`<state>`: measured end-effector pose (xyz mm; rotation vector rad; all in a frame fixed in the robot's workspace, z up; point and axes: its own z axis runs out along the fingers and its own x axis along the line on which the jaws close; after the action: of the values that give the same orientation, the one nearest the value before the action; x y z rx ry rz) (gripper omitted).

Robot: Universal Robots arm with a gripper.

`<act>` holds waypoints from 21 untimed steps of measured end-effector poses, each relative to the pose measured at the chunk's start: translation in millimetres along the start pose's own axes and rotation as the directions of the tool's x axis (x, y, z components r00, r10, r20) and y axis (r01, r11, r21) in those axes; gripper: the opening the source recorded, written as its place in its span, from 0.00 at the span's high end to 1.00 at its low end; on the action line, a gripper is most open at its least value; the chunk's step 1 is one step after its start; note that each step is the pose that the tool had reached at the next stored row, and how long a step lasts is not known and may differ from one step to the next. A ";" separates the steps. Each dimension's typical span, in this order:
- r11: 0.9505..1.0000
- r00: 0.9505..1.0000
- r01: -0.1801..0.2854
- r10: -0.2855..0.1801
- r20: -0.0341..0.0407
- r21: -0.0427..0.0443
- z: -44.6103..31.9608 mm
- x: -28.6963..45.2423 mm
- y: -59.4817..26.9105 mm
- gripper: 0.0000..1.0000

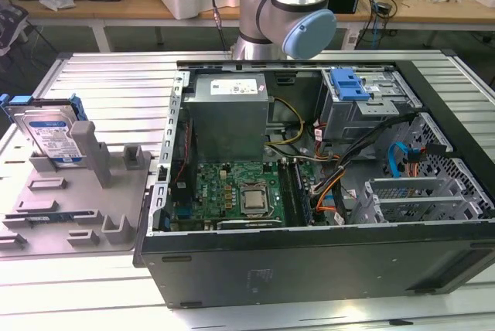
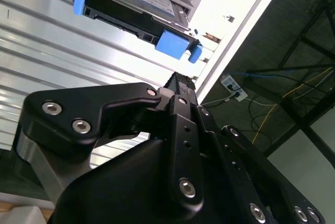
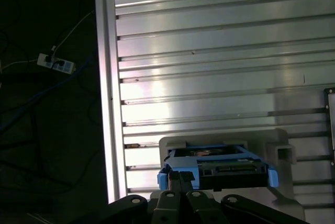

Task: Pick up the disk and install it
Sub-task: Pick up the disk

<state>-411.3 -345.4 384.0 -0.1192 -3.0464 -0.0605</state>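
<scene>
The claw (image 3: 183,175), tips drawn close together and holding nothing, points toward the disk (image 3: 220,169) in both wrist views and is apart from it. The disk (image 1: 52,139) stands on edge in a grey holder (image 1: 85,192) at the exterior view's left, on a ribbed metal desk (image 1: 108,76). Beside the holder lies an open computer case (image 1: 309,269), its board and cables exposed. The arm (image 1: 286,6) rises behind the case. Beyond are wooden benches (image 1: 93,8), and a power strip (image 3: 55,63) lies on the floor.
</scene>
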 end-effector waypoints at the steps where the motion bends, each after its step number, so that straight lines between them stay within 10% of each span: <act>1: 1.000 1.000 0.000 0.000 0.000 0.000 0.0 0.0 0.0 0.89; 13: 0.992 0.992 0.122 -0.122 0.006 0.011 -0.1 -0.6 -0.5 0.89; 21: 0.960 0.960 0.278 -0.279 0.011 0.026 0.1 -0.5 -0.5 0.89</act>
<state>-410.8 -346.0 383.8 0.3135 -3.0529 -0.0418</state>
